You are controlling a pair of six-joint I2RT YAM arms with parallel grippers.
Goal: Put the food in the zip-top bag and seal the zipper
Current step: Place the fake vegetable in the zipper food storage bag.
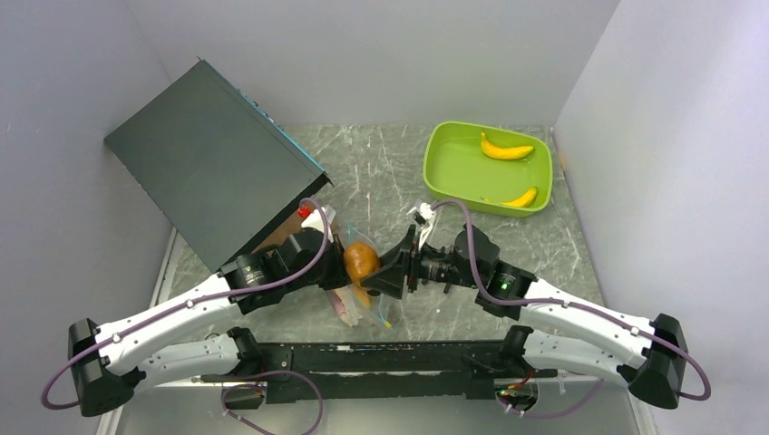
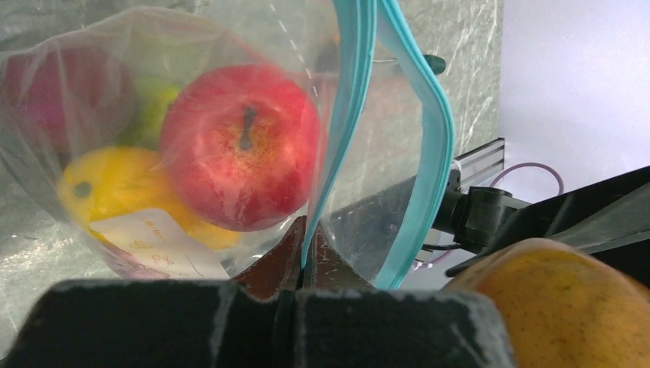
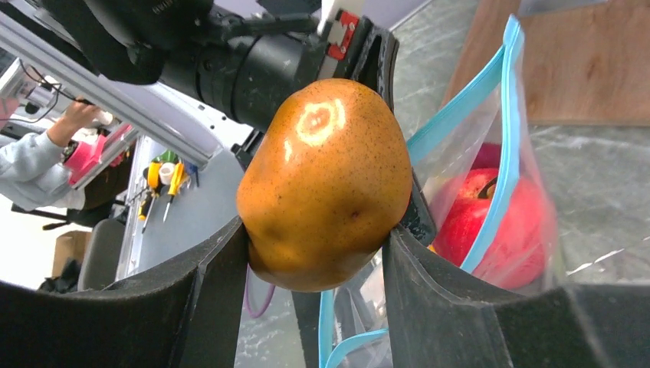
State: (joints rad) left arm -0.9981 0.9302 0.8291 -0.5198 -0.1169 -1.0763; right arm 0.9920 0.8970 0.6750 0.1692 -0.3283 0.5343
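My right gripper (image 3: 314, 245) is shut on the brown pear (image 3: 326, 184) and holds it at the open mouth of the clear zip-top bag (image 3: 529, 192). The pear also shows in the top view (image 1: 361, 261) and in the left wrist view (image 2: 559, 303). My left gripper (image 2: 306, 249) is shut on one side of the blue-green zipper (image 2: 349, 115); the strip's other side (image 2: 433, 153) bows away, so the mouth gapes. Inside the bag lie a red apple (image 2: 241, 146), a yellow fruit (image 2: 123, 188), a green one (image 2: 157, 107) and a purple one (image 2: 54, 84).
A lime-green tray (image 1: 442, 159) at the back right holds two yellow bananas (image 1: 506, 150) (image 1: 521, 197). A large dark box (image 1: 209, 159) leans at the back left, close behind my left arm. Grey walls close in both sides.
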